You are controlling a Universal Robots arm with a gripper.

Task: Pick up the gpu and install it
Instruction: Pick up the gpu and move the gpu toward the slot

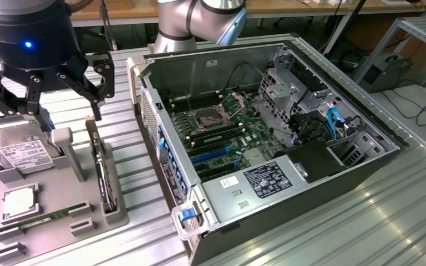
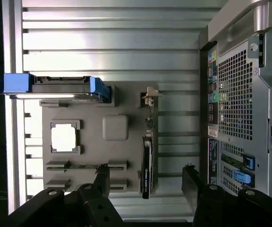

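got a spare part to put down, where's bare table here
Bare ribbed table lies on the exterior view's right of the computer case. Crowded: the tray with the gpu, and the thin strip between tray and case.

Bright, even overhead light; glare streaks on the ribbed metal table (image 1: 390, 221); washed-out white on the processor (image 2: 63, 138); soft shadows inside the computer case (image 1: 198, 72).
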